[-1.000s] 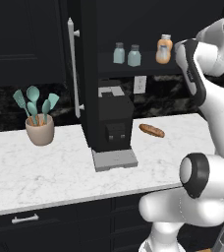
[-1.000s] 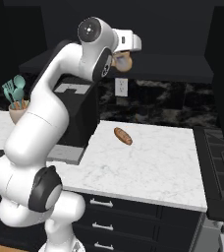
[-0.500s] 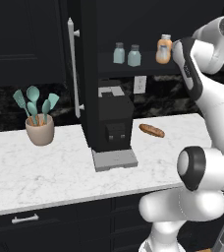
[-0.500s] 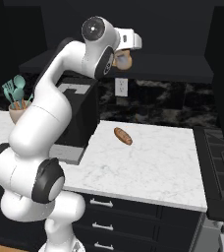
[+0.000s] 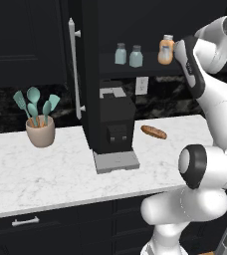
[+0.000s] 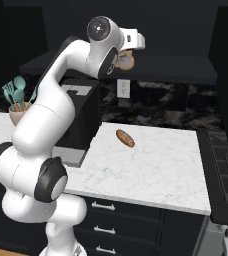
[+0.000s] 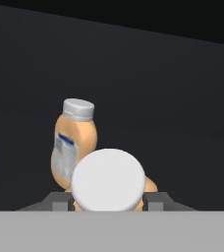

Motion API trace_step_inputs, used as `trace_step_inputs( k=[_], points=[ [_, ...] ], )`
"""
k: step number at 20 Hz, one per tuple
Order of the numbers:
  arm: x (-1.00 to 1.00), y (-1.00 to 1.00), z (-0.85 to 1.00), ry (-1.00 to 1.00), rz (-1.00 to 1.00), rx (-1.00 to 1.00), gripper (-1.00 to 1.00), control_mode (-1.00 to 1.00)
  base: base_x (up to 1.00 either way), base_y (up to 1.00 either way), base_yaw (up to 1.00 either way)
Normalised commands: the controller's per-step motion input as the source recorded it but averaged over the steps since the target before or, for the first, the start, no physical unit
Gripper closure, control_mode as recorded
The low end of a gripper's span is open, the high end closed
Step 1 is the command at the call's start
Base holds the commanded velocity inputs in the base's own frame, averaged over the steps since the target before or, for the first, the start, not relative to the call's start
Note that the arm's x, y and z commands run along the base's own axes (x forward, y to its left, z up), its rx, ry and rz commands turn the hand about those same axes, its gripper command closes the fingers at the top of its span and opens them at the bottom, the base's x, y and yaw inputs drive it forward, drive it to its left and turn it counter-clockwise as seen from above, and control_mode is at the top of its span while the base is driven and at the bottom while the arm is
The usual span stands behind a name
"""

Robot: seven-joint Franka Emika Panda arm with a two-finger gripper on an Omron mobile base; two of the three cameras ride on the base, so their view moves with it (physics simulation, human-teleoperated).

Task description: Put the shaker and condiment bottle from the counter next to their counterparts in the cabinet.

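The pincer (image 7: 109, 204) is clamped on the bottle (image 7: 108, 186), cap toward the camera, holding it up at the cabinet shelf (image 5: 150, 71) near its middle, just before the twin bottle (image 7: 73, 145). Both shakers (image 5: 128, 55) stand further left on the shelf. Placing looks under way; next, lower it beside the twin, let go, and back out without knocking either.
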Motion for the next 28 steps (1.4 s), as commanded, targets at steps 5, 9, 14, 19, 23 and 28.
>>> trace_step_inputs(
  k=[5, 9, 14, 19, 23, 28],
  points=[
    [0.01, 0.00, -0.07, 0.00, 0.03, 0.00, 1.00, -1.00, 0.00, 0.00, 0.00],
    [0.10, 0.00, -0.27, 0.00, 0.02, 0.00, 1.00, -1.00, 0.00, 0.00, 0.00],
    [0.15, 0.00, -0.41, 0.00, 0.02, 0.00, 1.00, -1.00, 0.00, 0.00, 0.00],
    [0.14, 0.00, -0.43, 0.00, 0.03, 0.00, 1.00, -1.00, 0.00, 0.00, 0.00],
    [0.13, 0.02, -0.54, 0.00, 0.04, -0.02, -1.00, -1.00, 0.00, 0.00, 0.00],
    [0.37, 0.00, -0.48, 0.00, 0.02, -0.02, -1.00, -1.00, 0.00, 0.00, 0.00]
  ],
)
